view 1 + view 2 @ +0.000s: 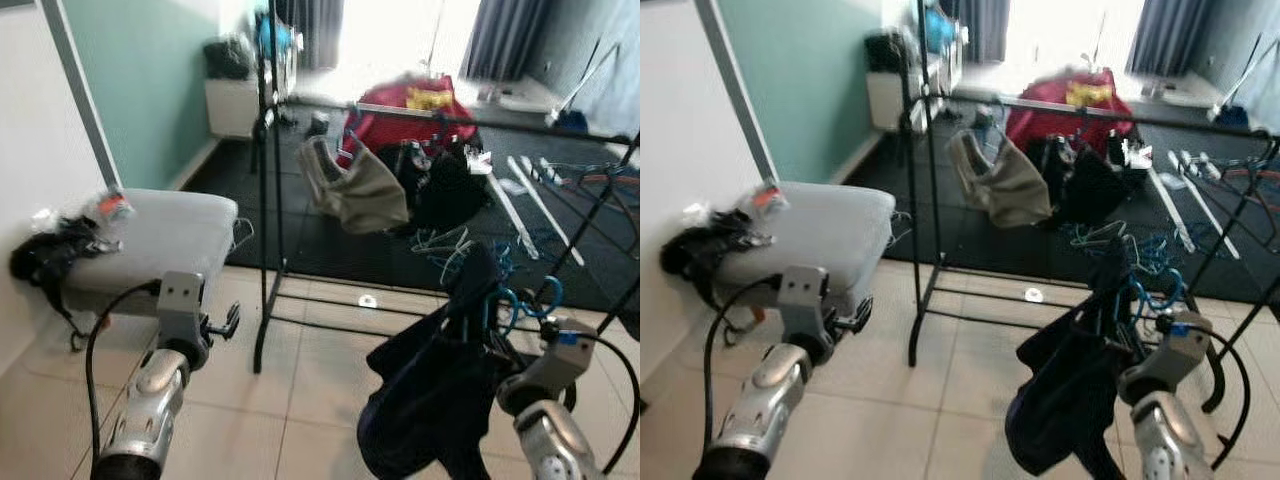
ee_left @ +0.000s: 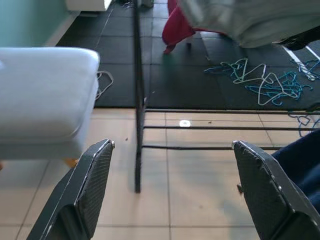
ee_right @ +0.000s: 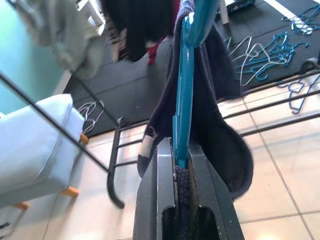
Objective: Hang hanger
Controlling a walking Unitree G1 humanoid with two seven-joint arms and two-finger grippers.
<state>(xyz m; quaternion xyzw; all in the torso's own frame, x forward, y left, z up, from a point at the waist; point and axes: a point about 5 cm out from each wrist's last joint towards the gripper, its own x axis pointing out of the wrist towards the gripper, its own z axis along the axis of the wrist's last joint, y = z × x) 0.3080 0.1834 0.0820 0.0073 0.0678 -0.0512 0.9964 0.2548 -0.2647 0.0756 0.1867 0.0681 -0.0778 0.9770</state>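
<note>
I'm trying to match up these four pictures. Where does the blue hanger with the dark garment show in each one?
Left eye view: blue hanger, lower right, above the right gripper.
Right eye view: again lower right.
Left wrist view: the hanger cannot be made out; a piece of dark garment sits at the edge.
Right wrist view: centre, clamped between the fingers.
Shared landmark: black clothes rack.

Both arms are silver, rounded metal segments ending in grey box-like wrist brackets, each trailed by a looping black cable. The left claw [image 2: 170, 190] has two long black fingers with cross-hatched pads; the right claw [image 3: 182, 165] is matte black too.
</note>
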